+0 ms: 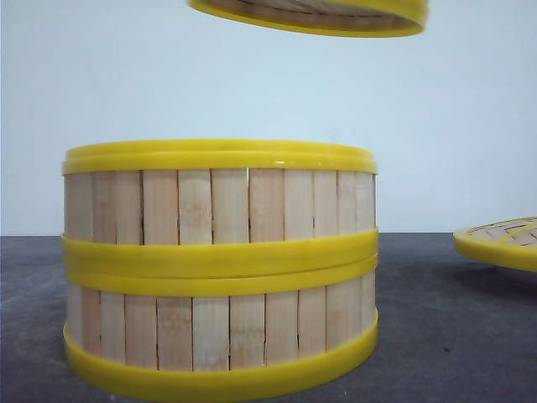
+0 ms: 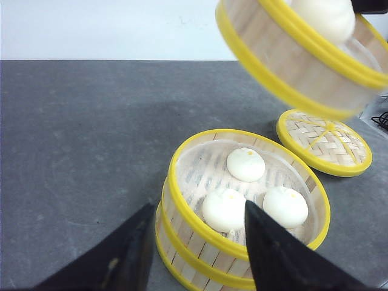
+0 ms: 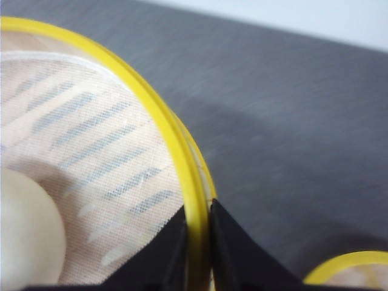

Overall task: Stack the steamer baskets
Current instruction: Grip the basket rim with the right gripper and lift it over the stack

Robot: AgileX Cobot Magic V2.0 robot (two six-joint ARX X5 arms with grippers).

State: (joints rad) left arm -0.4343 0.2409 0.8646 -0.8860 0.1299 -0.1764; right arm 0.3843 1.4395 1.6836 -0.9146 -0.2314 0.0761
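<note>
Two steamer baskets (image 1: pixel 220 269) stand stacked on the dark table, close to the front camera. The top one (image 2: pixel 248 194) holds three white buns on a cloth liner. A third steamer basket (image 2: pixel 291 54) hangs tilted in the air above and beyond the stack; its underside (image 1: pixel 315 15) shows at the top of the front view. My right gripper (image 3: pixel 197 218) is shut on this basket's yellow rim (image 3: pixel 182 157), one finger inside and one outside. A bun (image 3: pixel 27 236) lies in it. My left gripper (image 2: pixel 197 242) is open, hovering well back from the stack, holding nothing.
A flat woven lid with a yellow rim (image 2: pixel 324 142) lies on the table to the right of the stack, also seen as the lid (image 1: pixel 502 242) at the right edge. The table surface (image 2: pixel 79 139) is dark grey, with a pale wall behind.
</note>
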